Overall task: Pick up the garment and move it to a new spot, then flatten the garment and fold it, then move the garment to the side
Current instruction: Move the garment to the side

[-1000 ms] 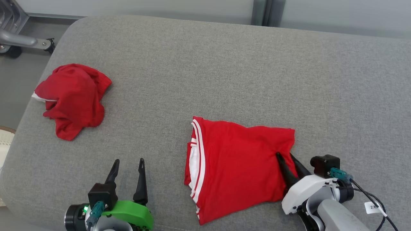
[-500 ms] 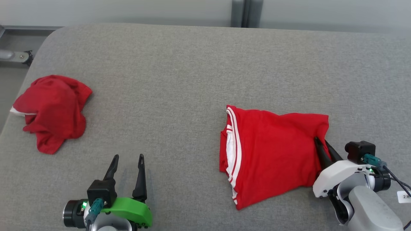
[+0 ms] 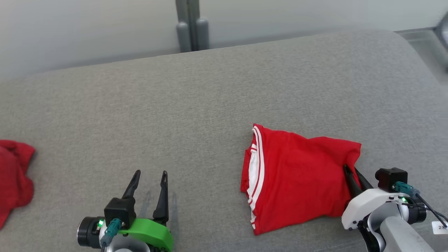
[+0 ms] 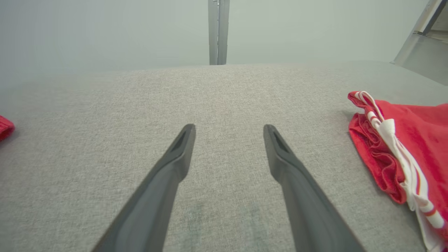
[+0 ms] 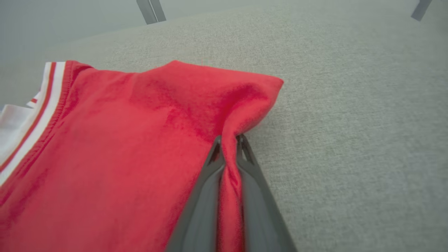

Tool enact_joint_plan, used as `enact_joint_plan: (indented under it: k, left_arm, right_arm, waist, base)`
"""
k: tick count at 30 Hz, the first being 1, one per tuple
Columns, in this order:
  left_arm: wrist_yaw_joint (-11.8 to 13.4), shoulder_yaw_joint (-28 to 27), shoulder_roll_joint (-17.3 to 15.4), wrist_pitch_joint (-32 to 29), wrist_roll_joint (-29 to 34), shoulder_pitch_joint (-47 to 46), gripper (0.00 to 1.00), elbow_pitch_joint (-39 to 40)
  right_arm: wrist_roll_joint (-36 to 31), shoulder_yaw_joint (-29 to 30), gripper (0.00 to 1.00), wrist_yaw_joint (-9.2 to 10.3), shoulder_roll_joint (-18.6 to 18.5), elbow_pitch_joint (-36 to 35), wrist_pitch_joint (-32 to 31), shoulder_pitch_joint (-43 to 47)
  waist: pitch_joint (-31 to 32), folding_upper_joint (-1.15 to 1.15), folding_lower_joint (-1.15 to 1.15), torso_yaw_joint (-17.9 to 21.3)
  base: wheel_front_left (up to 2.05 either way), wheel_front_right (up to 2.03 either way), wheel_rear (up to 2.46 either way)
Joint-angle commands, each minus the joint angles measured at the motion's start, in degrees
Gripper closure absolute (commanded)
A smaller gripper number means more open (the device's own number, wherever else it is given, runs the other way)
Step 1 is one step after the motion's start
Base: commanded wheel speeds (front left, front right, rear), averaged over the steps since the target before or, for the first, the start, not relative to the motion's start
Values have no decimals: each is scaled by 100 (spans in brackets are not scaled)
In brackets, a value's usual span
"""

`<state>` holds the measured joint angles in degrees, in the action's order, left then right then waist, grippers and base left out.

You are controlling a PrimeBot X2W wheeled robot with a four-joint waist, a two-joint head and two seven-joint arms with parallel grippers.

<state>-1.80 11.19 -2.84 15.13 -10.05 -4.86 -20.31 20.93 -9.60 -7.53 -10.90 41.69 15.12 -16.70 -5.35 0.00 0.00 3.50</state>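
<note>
The garment (image 3: 297, 178) is a folded red piece with a white-striped band along its left edge, lying on the grey cushion at the right of the head view. My right gripper (image 3: 351, 170) is shut on a pinch of its right edge, the cloth squeezed between the two dark fingers (image 5: 210, 182) in the right wrist view, where the garment (image 5: 115, 147) spreads leftward. My left gripper (image 3: 149, 174) stands open over bare cushion at the lower left, well left of the garment (image 4: 406, 147); in the left wrist view nothing lies between its spread fingers (image 4: 175, 164).
A second crumpled red cloth (image 3: 14, 175) lies at the far left edge of the grey cushion (image 3: 175, 105). A pale wall with a grey post (image 3: 189, 26) runs behind the cushion. The cushion's right end curves off at the upper right.
The head camera has swung right, so the crumpled cloth has slid toward the left edge. My right gripper has closed onto the garment's right edge. The left gripper has stayed open.
</note>
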Motion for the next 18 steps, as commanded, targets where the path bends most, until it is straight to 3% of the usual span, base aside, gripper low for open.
enact_joint_plan:
  k: [1, 9, 18]
  left_arm:
    - [-26, 45, -15, -2, -22, -60, 0, 65]
    - [-87, 277, -16, -3, -8, -311, 0, 290]
    - [-227, 567, -21, -3, 274, -890, 0, 545]
  right_arm:
    - [-20, -7, 100, 9, -5, -29, 2, 62]
    - [31, -152, 100, 9, 3, -150, 2, -144]
    - [-302, -285, 100, 9, -107, -368, 3, -1114]
  waist:
    - [213, 0, 0, 798]
    - [-99, 0, 0, 1140]
    - [-1138, 0, 0, 846]
  base:
    - [0, 0, 0]
    - [0, 0, 0]
    - [0, 0, 0]
